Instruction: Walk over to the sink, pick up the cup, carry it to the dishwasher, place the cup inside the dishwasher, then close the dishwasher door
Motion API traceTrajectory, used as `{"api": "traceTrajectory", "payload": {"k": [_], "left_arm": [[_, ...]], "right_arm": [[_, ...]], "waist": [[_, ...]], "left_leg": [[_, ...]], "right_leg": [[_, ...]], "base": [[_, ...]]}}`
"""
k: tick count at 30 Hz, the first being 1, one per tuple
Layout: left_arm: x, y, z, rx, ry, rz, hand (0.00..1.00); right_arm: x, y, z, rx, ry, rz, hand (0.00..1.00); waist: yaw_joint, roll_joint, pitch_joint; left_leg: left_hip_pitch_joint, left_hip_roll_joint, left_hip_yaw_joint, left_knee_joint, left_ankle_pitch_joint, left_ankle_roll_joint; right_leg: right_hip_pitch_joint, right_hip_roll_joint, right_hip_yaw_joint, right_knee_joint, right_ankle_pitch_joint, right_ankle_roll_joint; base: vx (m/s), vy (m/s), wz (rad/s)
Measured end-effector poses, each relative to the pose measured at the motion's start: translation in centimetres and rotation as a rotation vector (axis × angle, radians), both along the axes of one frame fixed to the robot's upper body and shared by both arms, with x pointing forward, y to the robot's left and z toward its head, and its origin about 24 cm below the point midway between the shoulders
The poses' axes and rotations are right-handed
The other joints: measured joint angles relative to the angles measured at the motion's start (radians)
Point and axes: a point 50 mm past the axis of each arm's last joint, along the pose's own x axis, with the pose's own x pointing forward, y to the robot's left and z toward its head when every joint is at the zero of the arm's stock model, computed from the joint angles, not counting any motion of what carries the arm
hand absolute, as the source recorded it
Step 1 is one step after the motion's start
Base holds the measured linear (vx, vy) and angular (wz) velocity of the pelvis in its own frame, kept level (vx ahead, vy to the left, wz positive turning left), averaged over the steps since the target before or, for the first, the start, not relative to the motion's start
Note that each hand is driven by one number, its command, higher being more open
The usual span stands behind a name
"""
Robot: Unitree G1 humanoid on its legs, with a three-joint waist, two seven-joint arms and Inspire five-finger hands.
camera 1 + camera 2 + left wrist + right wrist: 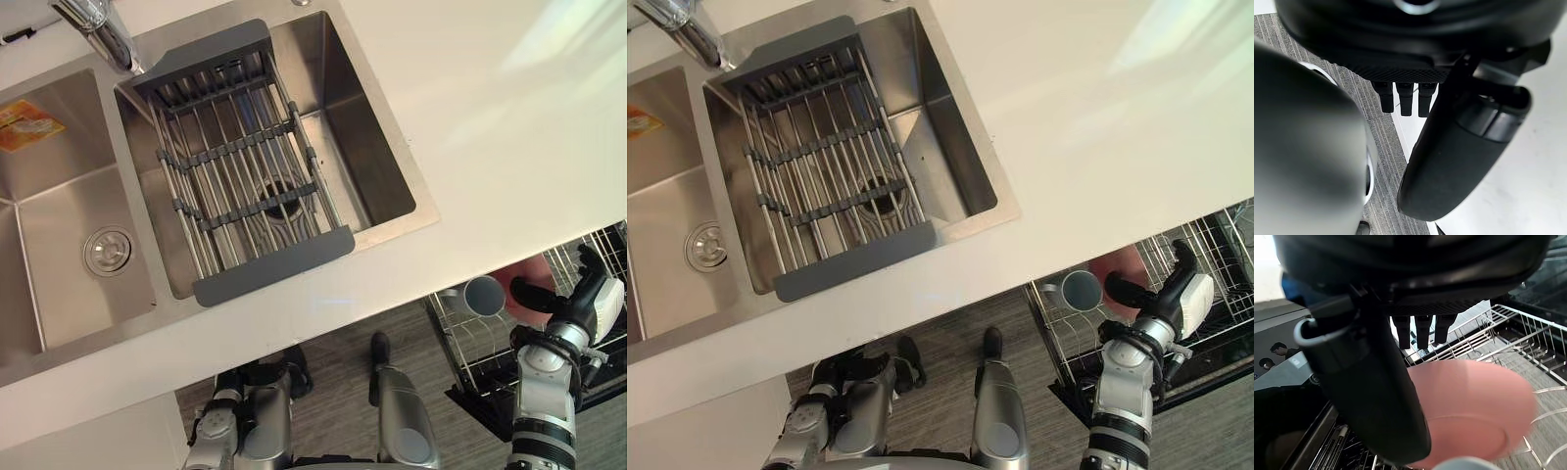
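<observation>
Just beside the thumb of the right hand (586,299), the grey cup (483,295) stands upright in the dishwasher rack (460,338), near a pink plate (1469,411). The hand's fingers are spread straight and seem to hold nothing, though contact is hard to judge. Placing looks nearly finished, so the hand must next draw clear and push the dishwasher door (472,399) shut; the left hand (211,426) hangs idle, with its fingers relaxed.

Two stainless steel sink basins (59,235), one chrome tap (103,29), one grey slatted drain rack (245,166), one grey cup (482,296), one pink round dish (1469,406), one wire dishwasher basket (470,352) near right.
</observation>
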Motion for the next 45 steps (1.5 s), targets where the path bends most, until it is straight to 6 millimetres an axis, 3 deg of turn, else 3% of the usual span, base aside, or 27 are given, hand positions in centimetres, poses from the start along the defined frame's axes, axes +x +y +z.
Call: {"api": "traceTrajectory", "payload": {"k": [5,8,9,12,16,19,23,28,31,34,36,45], "left_arm": [[0.4,-0.2,0.2,-0.009,-0.010,0.007,0.90],[0.8,-0.1,0.3,-0.023,-0.017,0.039,0.90],[0.9,-0.3,0.3,-0.031,-0.013,0.047,0.90],[0.9,-0.2,0.3,-0.041,-0.010,0.066,0.90],[0.7,0.1,0.1,-0.042,0.008,0.079,0.90],[0.4,0.7,-0.1,-0.033,0.025,0.093,0.90],[0.0,1.2,-0.4,-0.026,0.044,0.107,0.90],[-0.2,1.5,-0.5,-0.036,0.049,0.127,0.90],[-0.2,1.6,-0.5,-0.040,0.049,0.134,0.90],[0.0,1.5,-0.3,-0.042,0.037,0.130,0.90],[0.4,1.2,0.0,-0.049,0.016,0.124,0.90],[0.8,0.7,0.4,-0.064,-0.008,0.083,0.90]], "right_arm": [[-0.3,0.2,0.4,0.051,-0.062,0.008,0.90],[-1.9,0.5,2.8,-0.009,-0.164,0.015,0.90],[-3.1,0.4,4.2,-0.061,-0.222,-0.001,0.90],[-5.7,-0.2,6.1,-0.138,-0.325,-0.079,0.90],[-8.6,-0.7,5.7,-0.146,-0.360,-0.171,0.90],[-9.8,-1.2,3.3,-0.039,-0.325,-0.209,0.90],[-11.8,-2.3,-3.0,0.265,-0.223,-0.287,0.90],[-13.9,-1.1,-9.7,0.629,-0.176,-0.379,0.90],[-13.4,-0.1,-11.4,0.790,-0.242,-0.384,0.90],[-11.7,0.4,-11.5,0.853,-0.293,-0.336,0.90],[-8.8,1.4,-11.1,0.892,-0.318,-0.238,0.90],[-3.8,2.3,-8.6,0.985,-0.523,-0.116,0.90]], "waist": [[0.001,-0.002,0.005],[0.000,-0.004,0.011],[-0.001,-0.004,0.012],[-0.004,-0.006,0.012],[-0.010,-0.016,0.010],[-0.011,-0.025,0.007],[-0.017,-0.039,-0.001],[-0.027,-0.040,-0.002],[-0.028,-0.040,-0.002],[-0.026,-0.040,-0.002],[-0.026,-0.039,-0.002],[-0.020,-0.033,0.001]], "left_leg": [[-0.005,-0.005,-0.003,0.001,0.002,0.004],[-0.005,-0.002,-0.004,0.005,0.000,0.006],[-0.005,0.002,-0.006,0.010,-0.001,0.006],[-0.003,0.015,-0.019,0.029,-0.012,0.004],[0.009,0.027,-0.019,0.049,-0.024,0.004],[0.024,0.041,-0.002,0.069,-0.037,0.002],[0.043,0.050,0.006,0.079,-0.048,-0.001],[0.042,0.054,0.020,0.093,-0.050,0.000],[0.040,0.053,0.029,0.098,-0.050,0.001],[0.030,0.049,0.030,0.102,-0.050,0.003],[0.016,0.040,0.032,0.098,-0.049,0.004],[0.011,-0.007,0.019,0.013,0.005,0.020]], "right_leg": [[0.002,-0.002,-0.003,-0.009,0.008,0.004],[0.005,-0.001,-0.007,-0.011,0.008,0.004],[0.011,-0.001,-0.012,-0.012,0.008,0.004],[0.035,0.004,-0.032,-0.019,0.008,0.004],[0.056,0.007,-0.050,-0.015,0.007,0.003],[0.060,0.010,-0.058,0.002,0.002,-0.003],[0.070,0.015,-0.054,0.020,-0.009,-0.010],[0.045,0.014,-0.036,0.064,-0.025,-0.011],[0.030,0.010,-0.029,0.084,-0.027,-0.011],[0.016,0.005,-0.029,0.096,-0.028,-0.011],[-0.005,-0.005,-0.027,0.106,-0.028,-0.011],[-0.017,-0.040,-0.054,0.074,-0.012,-0.003]], "base": [[-0.02,0.004,0.03],[-0.01,-0.005,0.01],[-0.01,-0.007,0.07],[-0.01,-0.008,0.10],[-0.01,-0.001,0.01],[-0.04,0.000,-0.15],[-0.03,-0.012,-0.05],[-0.01,-0.001,-0.06],[-0.03,0.001,-0.10],[-0.05,0.009,0.01],[-0.06,0.021,0.03],[0.02,0.007,0.08]]}}
